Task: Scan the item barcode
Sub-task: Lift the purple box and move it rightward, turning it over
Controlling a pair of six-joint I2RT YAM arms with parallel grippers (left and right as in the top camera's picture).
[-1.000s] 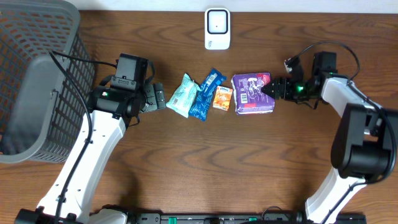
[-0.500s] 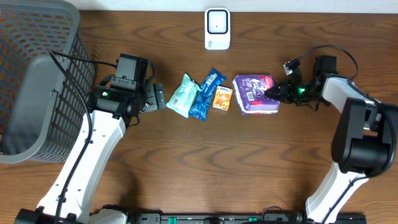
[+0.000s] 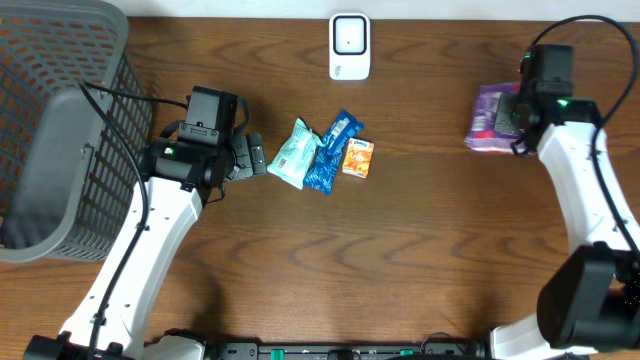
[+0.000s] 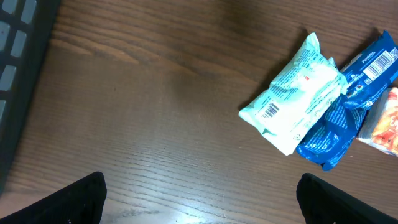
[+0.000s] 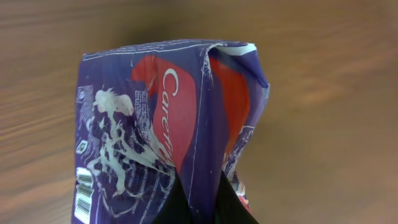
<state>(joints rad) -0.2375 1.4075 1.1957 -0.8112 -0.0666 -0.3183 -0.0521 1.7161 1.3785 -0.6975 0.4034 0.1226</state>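
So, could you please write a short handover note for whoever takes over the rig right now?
Left gripper: open, empty, beside the teal pack.
Right gripper: shut on the purple pack, above the table, right side.
Blue pack and orange pack lie by the teal one; white scanner at the far edge.
Done: purple pack picked up. To do: show its barcode to the scanner.

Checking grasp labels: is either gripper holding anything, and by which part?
The right gripper pinches the purple package by a fold of wrapper at its edge; the left gripper holds nothing.
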